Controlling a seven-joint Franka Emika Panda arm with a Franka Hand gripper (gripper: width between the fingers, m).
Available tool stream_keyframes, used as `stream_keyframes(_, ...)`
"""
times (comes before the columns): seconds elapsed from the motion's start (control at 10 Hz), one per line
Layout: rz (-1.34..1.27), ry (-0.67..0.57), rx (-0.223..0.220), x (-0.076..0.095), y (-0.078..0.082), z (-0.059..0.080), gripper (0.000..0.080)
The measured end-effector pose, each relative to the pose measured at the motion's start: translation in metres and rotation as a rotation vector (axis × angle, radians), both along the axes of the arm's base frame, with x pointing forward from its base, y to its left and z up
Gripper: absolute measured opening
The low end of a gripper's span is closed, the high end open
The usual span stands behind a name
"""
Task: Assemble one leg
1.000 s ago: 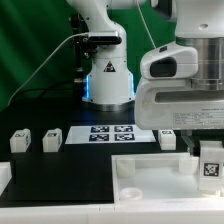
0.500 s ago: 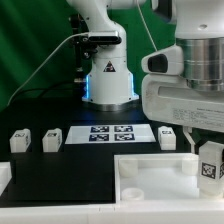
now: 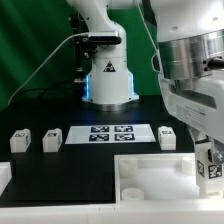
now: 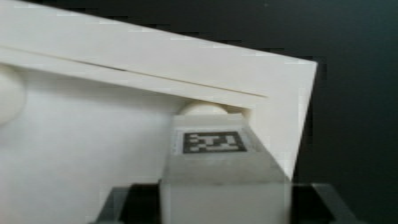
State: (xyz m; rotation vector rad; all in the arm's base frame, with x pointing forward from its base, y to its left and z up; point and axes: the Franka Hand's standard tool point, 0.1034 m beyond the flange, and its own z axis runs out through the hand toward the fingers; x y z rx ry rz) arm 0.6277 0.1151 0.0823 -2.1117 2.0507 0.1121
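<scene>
The end effector (image 4: 222, 203) is clenched on the leg (image 4: 215, 150). In the wrist view the leg sticks out between two dark fingers (image 4: 135, 205), one on each side. The leg is white, and its black-and-white tag faces the camera.

The leg's far end is right at a round hole (image 4: 203, 101). The hole is near a corner of the big white tabletop (image 4: 125, 70). I cannot tell if the leg is touching the hole or is just above it.

In the exterior view the arm fills the exterior view's right. The leg (image 3: 211, 167) hangs under it, over that end of the tabletop (image 3: 150, 178). The tabletop lies flat on the dark counter (image 3: 70, 165), at the front.

Three more legs lie on the counter behind the tabletop. Two are at the exterior view's left, one leg (image 3: 19, 141) near the edge and one leg (image 3: 52, 139) just beside it. The third leg (image 3: 168, 137) is toward the exterior view's right. The marker board (image 3: 108, 133) lies flat between the second and the third. The robot's base (image 3: 108, 82) stands behind the marker board.
</scene>
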Motion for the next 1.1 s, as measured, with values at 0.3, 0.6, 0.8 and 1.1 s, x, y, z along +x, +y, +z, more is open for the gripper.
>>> stream_keyframes(0.3, 0.051, -0.009, -0.005, 0.0, 0.003, 0.0, 0.0368)
stream_keyframes(0.6, 0.409, -0.062, -0.063, 0.001, 0.007, -0.007, 0.0619)
stream_keyframes(0.8, 0.679, -0.075, -0.124, 0.006, 0.019, -0.005, 0.064)
stream_keyframes(1.1, 0.992, -0.13, -0.15, 0.008, 0.017, -0.005, 0.0649)
